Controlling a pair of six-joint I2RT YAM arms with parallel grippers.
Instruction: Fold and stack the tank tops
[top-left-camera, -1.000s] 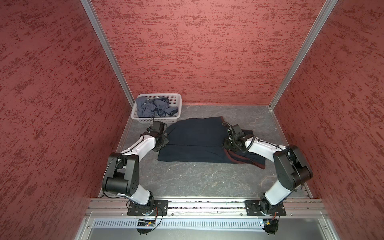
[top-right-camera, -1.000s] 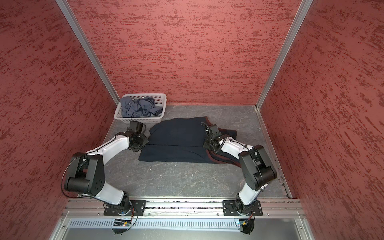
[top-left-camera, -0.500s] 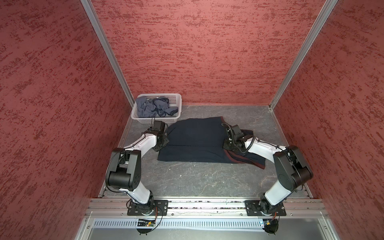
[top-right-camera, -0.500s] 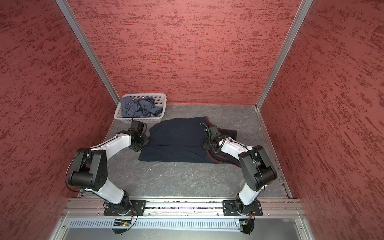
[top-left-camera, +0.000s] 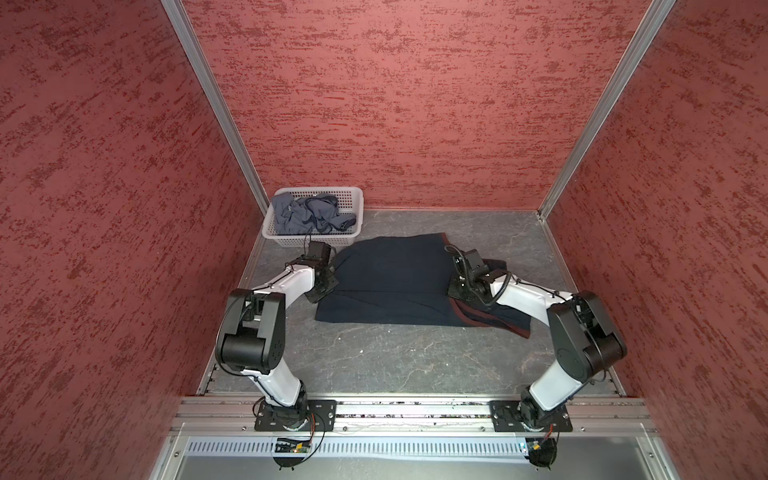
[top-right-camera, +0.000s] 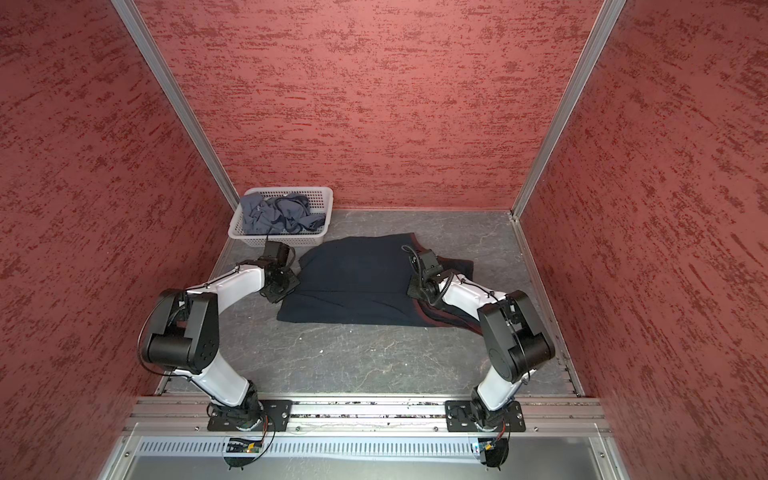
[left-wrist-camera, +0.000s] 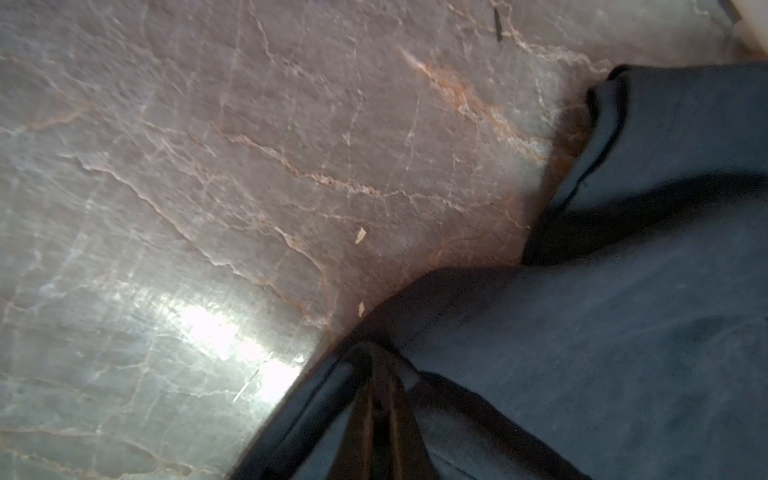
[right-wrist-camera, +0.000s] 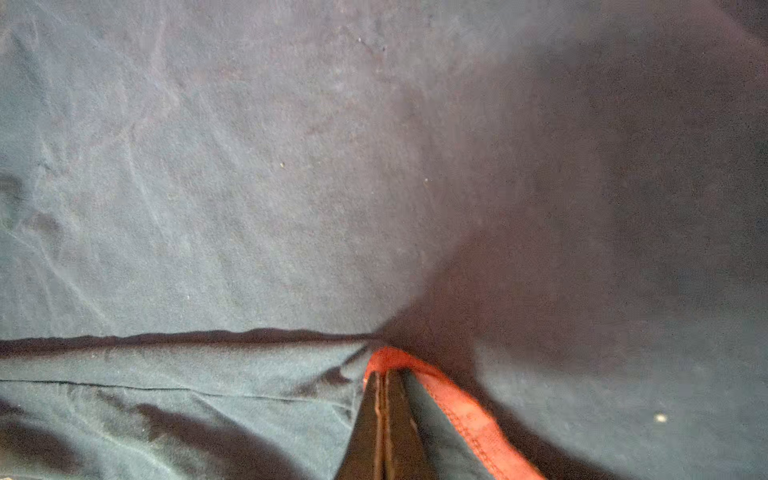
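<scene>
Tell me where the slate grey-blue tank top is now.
In both top views the slate grey-blue tank top lies crumpled inside the white perforated plastic basket at the far left corner, behind the dark navy tank top.

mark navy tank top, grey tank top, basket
navy tank top (top-left-camera: 390, 282): in a top view, flat middle
grey tank top (top-left-camera: 297, 216): in a top view, crumpled middle
basket (top-left-camera: 286, 241): in a top view, front wall
</scene>
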